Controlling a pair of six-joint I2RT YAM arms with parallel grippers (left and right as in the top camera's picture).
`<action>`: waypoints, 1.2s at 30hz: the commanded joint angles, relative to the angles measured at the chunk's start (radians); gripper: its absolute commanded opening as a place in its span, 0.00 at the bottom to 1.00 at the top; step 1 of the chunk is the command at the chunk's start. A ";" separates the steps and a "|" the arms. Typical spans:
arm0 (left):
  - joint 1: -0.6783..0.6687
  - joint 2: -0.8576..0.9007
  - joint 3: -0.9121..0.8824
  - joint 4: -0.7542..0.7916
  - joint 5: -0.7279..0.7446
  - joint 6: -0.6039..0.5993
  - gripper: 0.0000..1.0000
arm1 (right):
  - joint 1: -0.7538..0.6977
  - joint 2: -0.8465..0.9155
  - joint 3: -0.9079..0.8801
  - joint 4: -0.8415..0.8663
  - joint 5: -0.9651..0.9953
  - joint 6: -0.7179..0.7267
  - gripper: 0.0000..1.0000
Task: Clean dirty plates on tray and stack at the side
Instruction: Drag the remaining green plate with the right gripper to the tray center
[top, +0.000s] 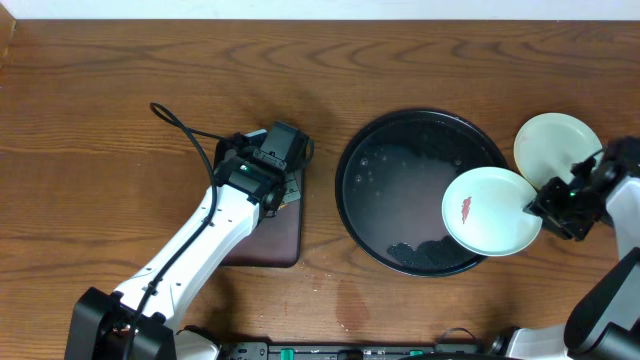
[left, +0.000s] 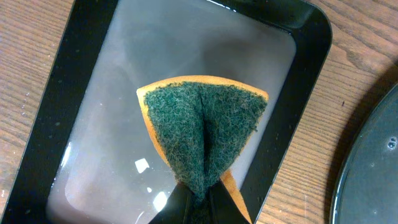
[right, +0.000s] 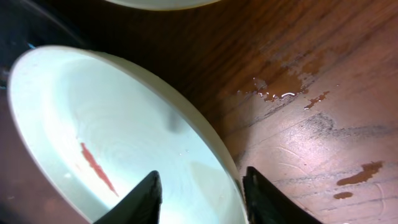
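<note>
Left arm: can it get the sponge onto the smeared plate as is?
Probably yes. Left claw is shut on the sponge, the round tray between holds nothing tall, and the right claw is closing on the plate only at its right rim, leaving the smear uncovered.

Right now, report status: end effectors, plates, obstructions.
Left end effector shut on green sponge, over rectangular tray. Right end effector closing on red-smeared plate at rim, over edge of round tray. Second plate on table beside it. Nothing blocking.
</note>
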 joint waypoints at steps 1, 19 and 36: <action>0.005 0.004 0.004 -0.001 0.002 -0.012 0.08 | 0.042 -0.008 -0.009 0.001 0.113 0.018 0.35; 0.005 0.004 0.004 0.000 0.002 -0.012 0.08 | 0.055 -0.008 -0.100 0.065 0.111 0.054 0.01; 0.005 0.004 0.004 0.000 0.002 -0.012 0.08 | 0.250 -0.008 -0.014 0.211 -0.148 0.030 0.01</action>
